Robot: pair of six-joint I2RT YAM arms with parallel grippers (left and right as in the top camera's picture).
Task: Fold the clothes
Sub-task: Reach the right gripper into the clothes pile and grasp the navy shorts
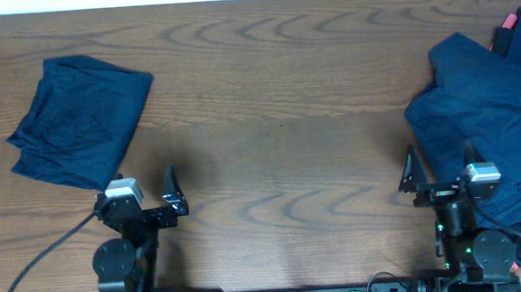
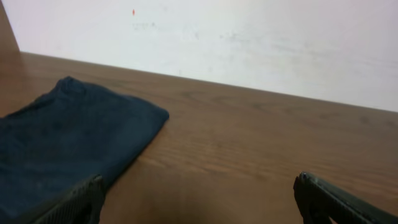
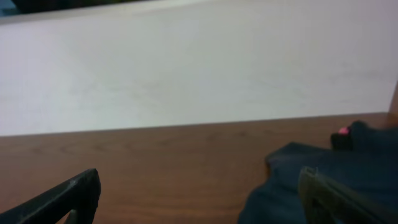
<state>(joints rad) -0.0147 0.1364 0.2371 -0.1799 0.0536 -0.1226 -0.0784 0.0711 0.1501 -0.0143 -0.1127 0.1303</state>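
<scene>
A folded dark navy garment (image 1: 80, 121) lies at the table's far left; in the left wrist view it (image 2: 68, 143) fills the left side. A loose pile of dark navy clothes (image 1: 490, 114) lies at the far right, with a coral-red bit (image 1: 507, 21) at its back edge. My left gripper (image 1: 143, 188) is open and empty, just in front of the folded garment's near corner. My right gripper (image 1: 440, 167) is open and empty, its right finger over the pile's near-left edge. The right wrist view shows the pile (image 3: 311, 180) and a pink spot (image 3: 342, 130).
The wooden table (image 1: 278, 136) runs between the two lots of clothes. A pale wall (image 2: 249, 43) stands behind the table's far edge. A black cable (image 1: 32, 264) loops at the front left by the left arm's base.
</scene>
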